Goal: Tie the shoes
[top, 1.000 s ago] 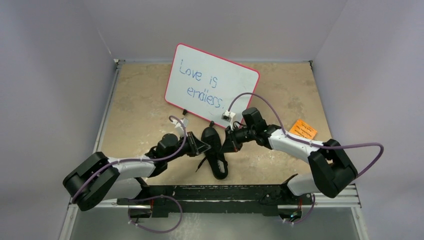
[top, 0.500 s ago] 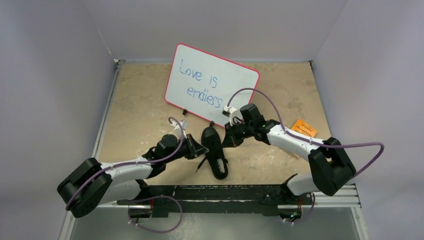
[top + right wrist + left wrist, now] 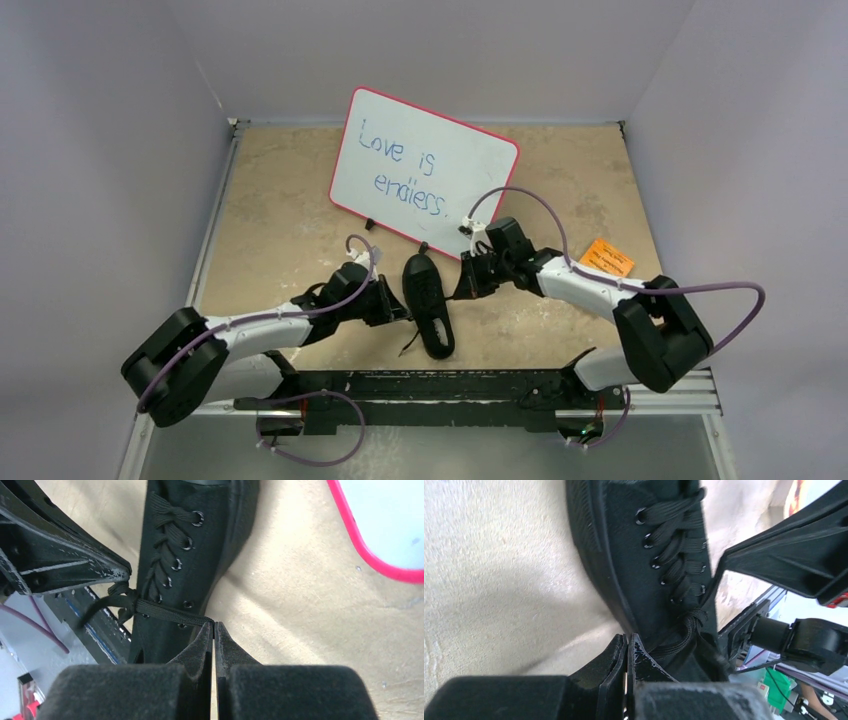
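Observation:
A small all-black canvas sneaker [image 3: 427, 303] lies on the tan table between my two arms, toe toward the whiteboard. My left gripper [image 3: 392, 300] sits at its left side; in the left wrist view it [image 3: 630, 639] is shut on a black lace [image 3: 674, 642] that runs to a knot [image 3: 691, 620] at the top eyelets. My right gripper [image 3: 466, 280] sits at the shoe's right side; in the right wrist view it [image 3: 214, 626] is shut on the other lace [image 3: 170, 612], pulled taut from the knot [image 3: 126, 599] across the shoe [image 3: 200, 545].
A pink-rimmed whiteboard [image 3: 425, 170] reading "Love is endless." lies just behind the shoe; its edge shows in the right wrist view [image 3: 370, 555]. An orange card [image 3: 606, 259] lies at the right. Grey walls enclose the table. A black rail [image 3: 430, 385] runs along the near edge.
Both grippers have moved outward from the shoe, drawing the laces tighter. The loose lace loops beside the shoe have shrunk, and the left arm has come down lower.

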